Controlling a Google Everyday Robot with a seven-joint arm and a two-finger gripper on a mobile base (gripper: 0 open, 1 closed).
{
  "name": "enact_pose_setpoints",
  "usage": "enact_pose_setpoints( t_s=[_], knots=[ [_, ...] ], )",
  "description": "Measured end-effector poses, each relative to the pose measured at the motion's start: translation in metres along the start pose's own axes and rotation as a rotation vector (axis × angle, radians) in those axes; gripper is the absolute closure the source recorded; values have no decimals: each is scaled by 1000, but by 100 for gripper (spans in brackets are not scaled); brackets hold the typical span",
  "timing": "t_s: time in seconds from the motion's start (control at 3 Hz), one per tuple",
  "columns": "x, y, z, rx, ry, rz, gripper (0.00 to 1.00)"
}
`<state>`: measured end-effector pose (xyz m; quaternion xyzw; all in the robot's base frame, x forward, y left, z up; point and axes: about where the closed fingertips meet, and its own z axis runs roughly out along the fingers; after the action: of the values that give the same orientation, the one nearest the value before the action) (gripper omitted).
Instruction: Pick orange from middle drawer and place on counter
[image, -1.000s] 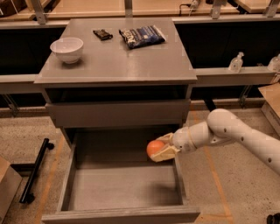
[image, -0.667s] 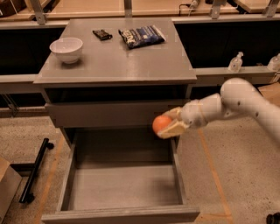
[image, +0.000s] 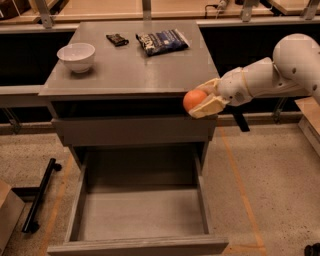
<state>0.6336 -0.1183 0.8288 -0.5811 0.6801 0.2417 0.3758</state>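
Orange (image: 193, 98) is being squeezed by the gripper (image: 198, 101), hanging at the front edge of the counter (image: 125, 65), whose near corner is lying right.

Lab workbenches (image: 100, 9); gripper (image: 199, 101) at counter (image: 125, 65) edge

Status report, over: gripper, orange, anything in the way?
Gripper shut on orange, at counter's front edge. Orange not yet on counter. On counter: bowl and bag, away from gripper.
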Motion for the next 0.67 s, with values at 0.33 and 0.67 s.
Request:
enact_pose_setpoints(
  t_s=[0.33, 0.67],
  knots=[
    [-4, 5, -7, 52, -24, -11, 100],
    [-29, -3, -17, 115, -34, -70, 100]
  ],
)
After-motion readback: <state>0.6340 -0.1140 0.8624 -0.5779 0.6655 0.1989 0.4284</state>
